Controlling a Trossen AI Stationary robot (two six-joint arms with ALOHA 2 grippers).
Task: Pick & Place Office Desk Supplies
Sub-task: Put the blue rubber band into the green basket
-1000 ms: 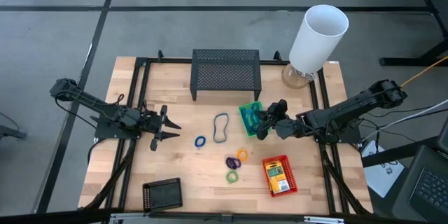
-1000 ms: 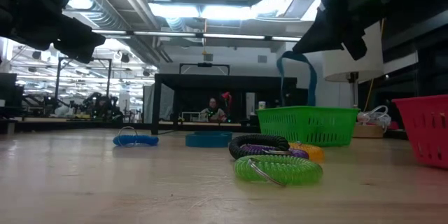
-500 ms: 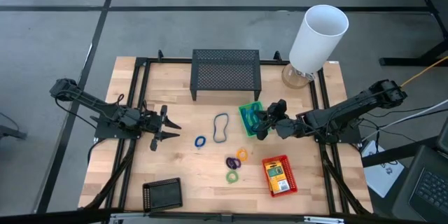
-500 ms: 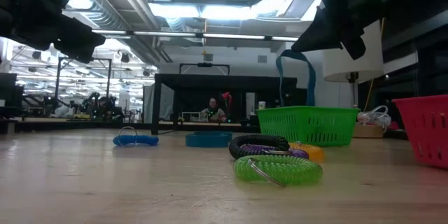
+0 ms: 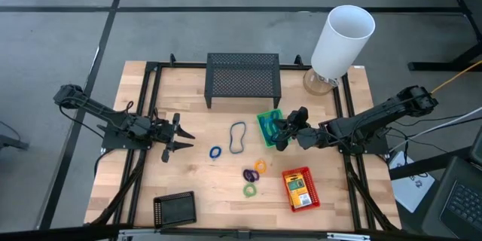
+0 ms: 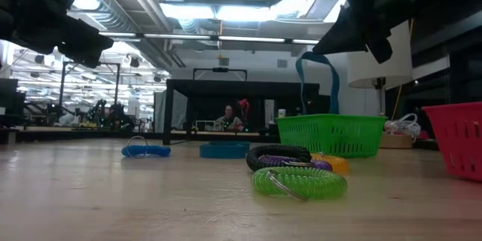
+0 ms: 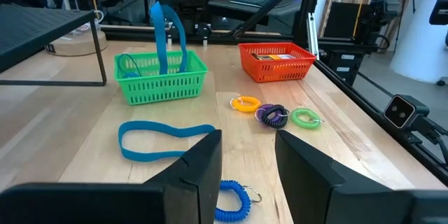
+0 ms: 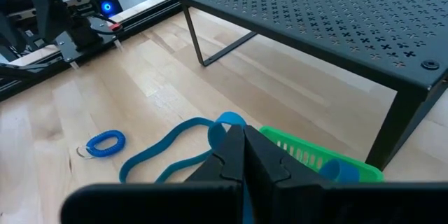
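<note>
My right gripper (image 5: 281, 132) hovers over the green basket (image 5: 269, 126), shut on a thin blue band (image 6: 319, 83) that hangs into the basket. My left gripper (image 5: 179, 134) waits open above the table's left part and touches nothing. A second blue band loop (image 5: 237, 137) lies flat at the table's middle, with a blue ring (image 5: 215, 152) beside it. The purple ring (image 5: 248, 174), orange ring (image 5: 260, 166) and green ring (image 5: 249, 190) lie together nearer the front. A red basket (image 5: 300, 188) holds a yellow-and-green pack. The black basket (image 5: 175, 209) sits at the near left. My right gripper pinches the blue band at its upper bend (image 8: 227, 121) between the two shut fingers. It comes from the table's right side, slanting down. The band hangs below the fingers as an upright loop (image 7: 168, 35). Its lower end is inside the green basket (image 7: 161, 80), hidden by the wall.
The wide black mesh stand (image 5: 243, 79) occupies the far middle of the table, just beyond the green basket. The tall white cylinder (image 5: 343, 41) rises at the far right corner. Bare wood shows between my left gripper and the black basket.
</note>
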